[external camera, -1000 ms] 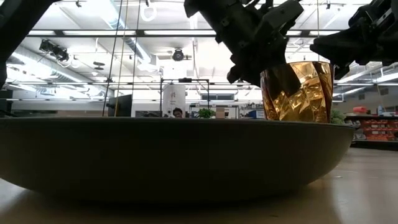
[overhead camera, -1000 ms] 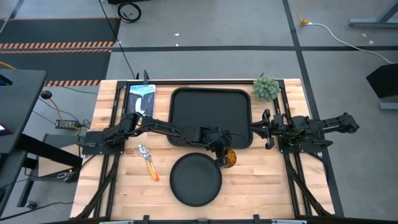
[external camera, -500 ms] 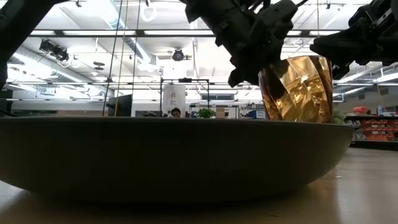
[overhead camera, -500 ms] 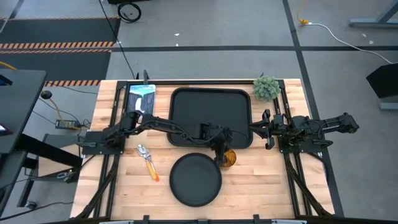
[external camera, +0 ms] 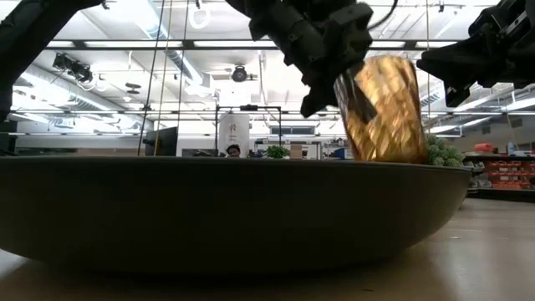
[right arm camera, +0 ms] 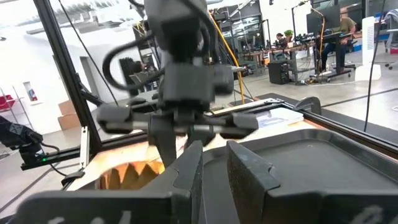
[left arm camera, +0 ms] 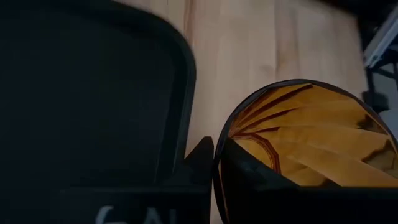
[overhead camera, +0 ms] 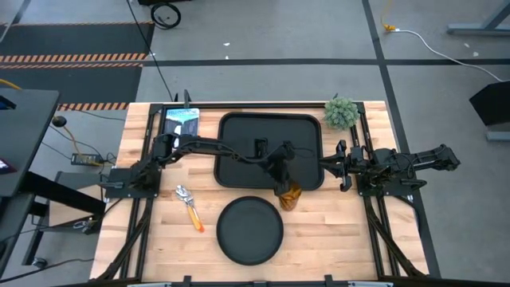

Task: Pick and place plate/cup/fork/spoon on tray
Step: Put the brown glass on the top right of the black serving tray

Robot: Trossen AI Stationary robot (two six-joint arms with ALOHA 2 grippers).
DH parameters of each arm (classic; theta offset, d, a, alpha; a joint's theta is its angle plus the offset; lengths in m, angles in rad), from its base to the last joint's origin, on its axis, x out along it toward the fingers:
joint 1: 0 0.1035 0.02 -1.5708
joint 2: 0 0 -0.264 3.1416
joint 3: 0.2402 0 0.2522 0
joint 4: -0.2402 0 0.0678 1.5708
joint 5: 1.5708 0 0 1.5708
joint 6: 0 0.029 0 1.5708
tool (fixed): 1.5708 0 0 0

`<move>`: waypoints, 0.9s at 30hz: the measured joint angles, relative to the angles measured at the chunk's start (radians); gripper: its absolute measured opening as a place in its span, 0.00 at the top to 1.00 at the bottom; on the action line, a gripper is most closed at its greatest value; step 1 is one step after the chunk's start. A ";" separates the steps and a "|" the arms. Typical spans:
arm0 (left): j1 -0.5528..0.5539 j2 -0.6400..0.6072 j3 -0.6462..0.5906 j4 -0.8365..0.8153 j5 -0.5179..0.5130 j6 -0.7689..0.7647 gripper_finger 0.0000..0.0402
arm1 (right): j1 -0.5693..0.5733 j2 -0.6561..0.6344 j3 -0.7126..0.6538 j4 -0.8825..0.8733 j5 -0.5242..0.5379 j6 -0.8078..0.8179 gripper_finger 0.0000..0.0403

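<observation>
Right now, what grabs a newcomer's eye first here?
The amber cup, tilted and lifted clear of the table in the left gripper, at the tray's near right corner. Next, the round black plate on the wood in front of the tray, filling the low view. The right gripper waits at the tray's right edge.

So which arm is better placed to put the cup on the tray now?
The left. Its gripper already holds the cup, lifted and tilted, at the tray's near right corner. The right gripper waits empty beside the tray's right edge.
</observation>
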 joint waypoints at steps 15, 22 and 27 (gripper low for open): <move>0.146 -0.037 0.001 0.094 -0.166 0.136 0.94 | 0.000 0.000 0.000 0.006 0.000 0.000 0.81; 0.240 0.019 0.001 0.223 -0.184 0.168 0.94 | 0.000 0.001 0.000 0.016 0.000 0.000 0.81; 0.291 0.050 0.000 0.347 -0.187 0.212 0.94 | 0.000 0.003 0.000 0.016 -0.002 0.000 0.81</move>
